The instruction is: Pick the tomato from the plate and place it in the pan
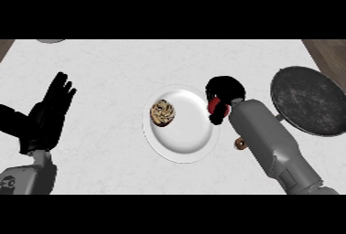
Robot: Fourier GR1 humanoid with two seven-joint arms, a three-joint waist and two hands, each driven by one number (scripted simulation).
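The white desk (108,59) carried a dark pan (310,100) at three o'clock and a white plate (186,141) at centre. The right hand (226,89), fingers curled round the red tomato (215,105), stood at the plate's two-o'clock rim: the grasp step. Next, presumably, lift and carry rightward. The left hand (51,109) rested at nine o'clock, fingers straight. A cookie (162,113) lay on the plate.

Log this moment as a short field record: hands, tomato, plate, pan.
right hand: curled round the red tomato, over the plate's right rim
left hand: open, fingers up, resting at the view's left
plate: white, mid-counter, holds a brown cookie-like item
pan: dark, right of the plate, nothing in it
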